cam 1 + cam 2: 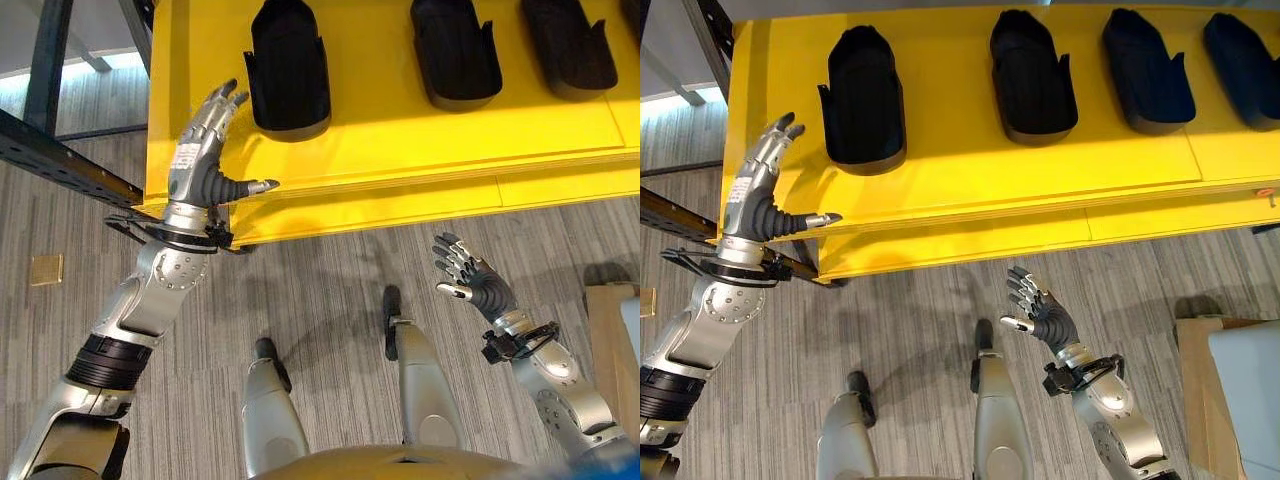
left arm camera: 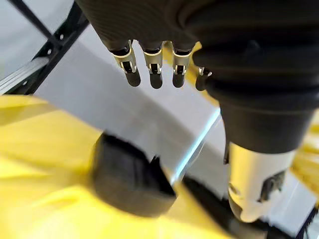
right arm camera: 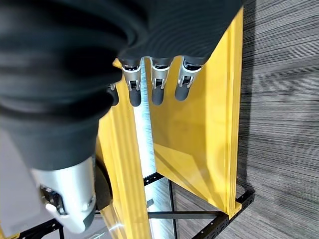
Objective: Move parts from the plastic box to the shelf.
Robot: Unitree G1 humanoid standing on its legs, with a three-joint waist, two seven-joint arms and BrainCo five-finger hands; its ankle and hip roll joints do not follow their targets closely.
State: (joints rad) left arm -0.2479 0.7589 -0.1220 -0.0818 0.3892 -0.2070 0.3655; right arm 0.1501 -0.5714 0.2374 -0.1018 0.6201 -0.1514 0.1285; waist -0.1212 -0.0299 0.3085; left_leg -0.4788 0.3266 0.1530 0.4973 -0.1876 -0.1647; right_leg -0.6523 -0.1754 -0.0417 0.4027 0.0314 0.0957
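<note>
A: Grey striped carpet floor (image 1: 330, 290) under everything; a yellow shelf (image 1: 970, 170) runs across the far side, top deck over a lower yellow edge, on a black metal frame (image 1: 60, 160) seen at the left

B: Parts on the shelf?

A: Four black moulded parts in a row on the top deck, well apart from one another. Leftmost part (image 1: 865, 100), second part (image 1: 1032, 78), third part (image 1: 1145, 72), fourth part (image 1: 1245, 58) cut off by the right edge of the view. All sit upright with the open side up

B: Left robot hand?

A: Left robot hand (image 1: 205, 150) is raised at the shelf's left end, fingers straight and released, thumb stuck out sideways over the front edge. It grasps nothing. Leftmost part lies just beside it, not touching. Left wrist view agrees: fingers (image 2: 154, 74) extended, a black part (image 2: 129, 177) on yellow beyond them

B: Right robot hand?

A: Right robot hand (image 1: 1040, 310) hangs low over the carpet in front of the shelf, pointing toward the shelf, fingers loosely spread, nothing in it. Right wrist view shows its fingers (image 3: 158, 84) straight, with the yellow shelf end and black frame past them

B: Anything else in the room?

A: Brown cardboard piece (image 1: 1195, 385) with a pale grey-blue box (image 1: 1250, 385) at the lower right on the floor. Small tan square (image 1: 46, 269) on the carpet at the left
</note>
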